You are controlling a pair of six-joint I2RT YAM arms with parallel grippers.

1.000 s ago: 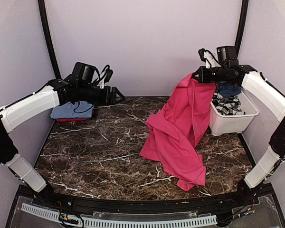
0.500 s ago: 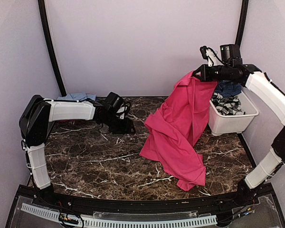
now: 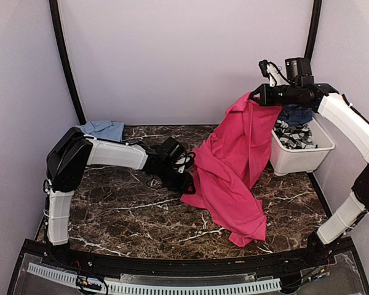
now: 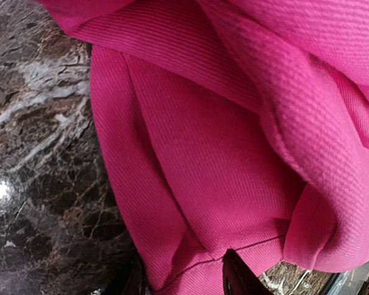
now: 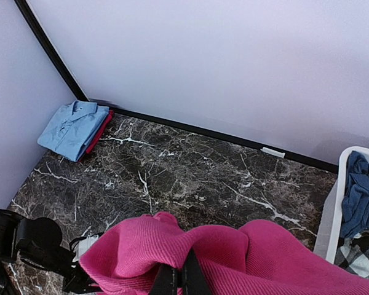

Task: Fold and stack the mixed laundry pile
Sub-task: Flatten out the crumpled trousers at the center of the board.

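The large magenta-pink garment [image 3: 234,166] hangs from my right gripper [image 3: 258,97], which is shut on its top fold high beside the tub; its lower part trails onto the marble. In the right wrist view the shut fingers [image 5: 180,279] pinch the pink cloth [image 5: 234,258]. My left gripper [image 3: 187,181] is low at the garment's left edge. In the left wrist view its jaws [image 4: 184,270] stand apart with the pink hem [image 4: 221,153] lying between them. A navy garment [image 3: 295,115] and a grey-and-white patterned one [image 3: 293,136] lie in the tub. A folded light blue shirt [image 3: 103,129] sits back left.
The white plastic tub [image 3: 301,161] stands at the right, next to the hanging cloth. Something red [image 5: 99,130] lies under the blue shirt [image 5: 71,126]. Dark marble tabletop [image 3: 123,209] stretches in front of the left arm. Walls enclose the back and both sides.
My left arm came down from high above the table to the pink garment's left edge, and its jaws narrowed. The right gripper rose slightly, then held the garment still.
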